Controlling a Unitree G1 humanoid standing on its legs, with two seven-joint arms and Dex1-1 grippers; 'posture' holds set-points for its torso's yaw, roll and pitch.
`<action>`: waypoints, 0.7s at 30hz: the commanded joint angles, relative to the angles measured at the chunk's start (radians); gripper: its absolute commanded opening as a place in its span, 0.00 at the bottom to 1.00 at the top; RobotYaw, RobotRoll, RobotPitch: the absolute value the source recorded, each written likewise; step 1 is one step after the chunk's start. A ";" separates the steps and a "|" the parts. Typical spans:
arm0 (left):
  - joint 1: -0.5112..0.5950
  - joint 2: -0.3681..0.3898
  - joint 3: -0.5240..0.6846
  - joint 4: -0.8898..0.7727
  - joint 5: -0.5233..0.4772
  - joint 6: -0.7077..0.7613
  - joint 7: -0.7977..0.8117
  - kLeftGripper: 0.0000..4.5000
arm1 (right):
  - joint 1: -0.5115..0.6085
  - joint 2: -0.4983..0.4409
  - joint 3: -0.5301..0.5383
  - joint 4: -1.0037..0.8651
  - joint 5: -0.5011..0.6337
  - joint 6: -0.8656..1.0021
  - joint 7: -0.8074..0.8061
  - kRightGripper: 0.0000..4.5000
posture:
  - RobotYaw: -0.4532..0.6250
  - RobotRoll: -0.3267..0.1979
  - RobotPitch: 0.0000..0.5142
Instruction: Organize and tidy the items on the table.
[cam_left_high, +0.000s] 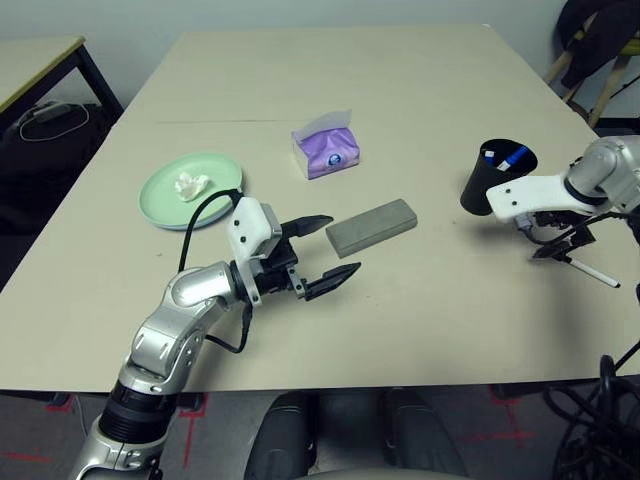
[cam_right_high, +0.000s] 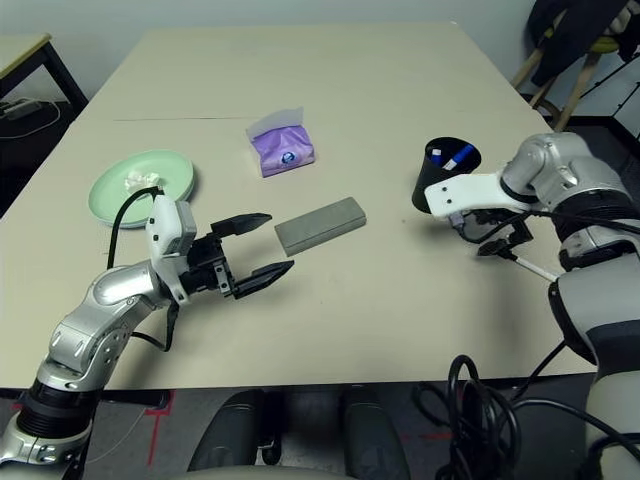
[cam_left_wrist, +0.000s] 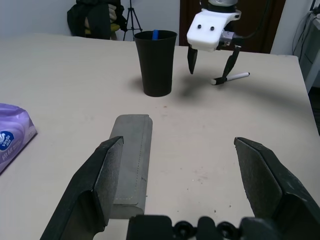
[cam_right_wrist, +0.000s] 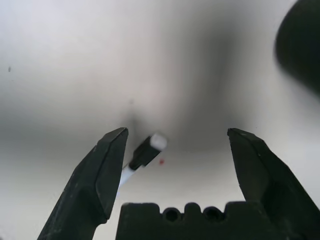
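Nearest the robot, the left gripper (cam_left_high: 315, 256) hovers level over the table (cam_left_high: 400, 90) with its fingers spread wide and nothing between them, just short of the grey glasses case (cam_left_high: 371, 226), which lies loose and looks the likeliest next thing to put away. Over at the right edge, the right gripper (cam_right_high: 497, 238) points down with its fingers parted around nothing; the white marker (cam_left_high: 592, 272) lies on the table beneath it, so that item is not yet in its place. Beyond it the black cup (cam_left_high: 496, 175) stands upright with a blue-tipped pen inside. Farther back, the mint green plate (cam_left_high: 165, 195) carries the crumpled white tissue (cam_left_high: 190, 185), and the purple tissue pack (cam_left_high: 326, 150) sits alone mid-table. By my judgement the tidying is partway. The right wrist view alone shows the marker's capped end between the open fingers; the left wrist view shows the case lying beside one finger, not between them.
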 joint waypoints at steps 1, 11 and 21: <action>-0.001 -0.004 -0.019 0.016 0.004 -0.004 -0.014 1.00 | 0.034 -0.023 -0.006 -0.028 -0.013 0.055 -0.015 0.99 | 0.45 0.62 0.26; -0.004 -0.001 -0.020 0.024 0.008 -0.010 -0.026 1.00 | 0.103 -0.011 -0.006 -0.055 -0.041 0.263 -0.061 0.99 | 0.44 0.62 0.26; -0.007 0.000 -0.024 0.031 0.009 -0.014 -0.038 1.00 | 0.199 0.002 -0.044 -0.130 0.003 0.434 -0.020 0.99 | 0.44 0.62 0.27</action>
